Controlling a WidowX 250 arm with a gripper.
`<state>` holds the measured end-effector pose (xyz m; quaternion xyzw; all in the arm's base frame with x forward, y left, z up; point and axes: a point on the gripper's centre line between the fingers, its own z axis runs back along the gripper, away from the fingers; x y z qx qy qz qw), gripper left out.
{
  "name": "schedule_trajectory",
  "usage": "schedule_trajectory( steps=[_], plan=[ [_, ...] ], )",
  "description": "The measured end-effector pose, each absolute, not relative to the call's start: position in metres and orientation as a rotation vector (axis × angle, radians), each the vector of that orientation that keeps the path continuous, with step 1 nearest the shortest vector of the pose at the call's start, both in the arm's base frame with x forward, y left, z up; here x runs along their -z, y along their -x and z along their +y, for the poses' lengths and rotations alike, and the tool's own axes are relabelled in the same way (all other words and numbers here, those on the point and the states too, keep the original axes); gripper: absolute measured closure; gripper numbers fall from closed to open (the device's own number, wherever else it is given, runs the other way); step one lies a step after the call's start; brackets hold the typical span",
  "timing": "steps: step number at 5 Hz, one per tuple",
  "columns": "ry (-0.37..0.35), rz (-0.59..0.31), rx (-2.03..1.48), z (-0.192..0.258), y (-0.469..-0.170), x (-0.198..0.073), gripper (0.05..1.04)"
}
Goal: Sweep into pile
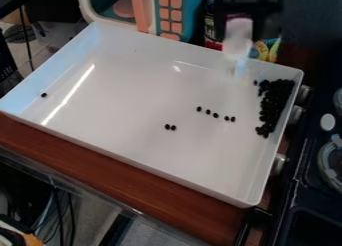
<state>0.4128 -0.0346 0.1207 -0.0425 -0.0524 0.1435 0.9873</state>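
Observation:
The white tray (153, 158) holds small black pieces. Most are massed in a dense heap (272, 102) along its right wall. Several lie in a loose slanting row (215, 115) left of the heap, two (170, 127) sit lower near the middle, and one (44, 95) is by the left wall. At the top right, the dark gripper (248, 9) is hard to make out against the background. Directly below it, a blurred whitish tool (238, 37) with a pinkish top extends down over the tray's back wall, left of the heap; its lower end is pale blue.
A toy microwave (175, 12) with orange buttons stands behind the tray. Colourful items (268, 49) are at the back right. Along the right side is a dark stove (304, 190) with silver knobs beside the tray wall. The brown wooden counter edge (127, 180) runs below the tray.

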Motion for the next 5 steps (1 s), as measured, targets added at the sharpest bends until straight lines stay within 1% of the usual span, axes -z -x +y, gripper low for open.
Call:
schedule_trajectory(
  steps=[1, 2, 3, 4, 5],
  plan=[
    [0.022, -0.110, -0.344, 0.004, -0.392, -0.125, 0.378],
    [-0.052, -0.110, -0.407, 0.038, -0.369, -0.111, 0.378],
    [-0.088, -0.083, -0.484, 0.067, -0.348, -0.087, 0.378],
    [-0.078, -0.007, -0.562, 0.061, -0.322, -0.059, 0.378],
    [-0.095, 0.039, -0.561, 0.044, -0.307, -0.043, 0.378]
  ],
)
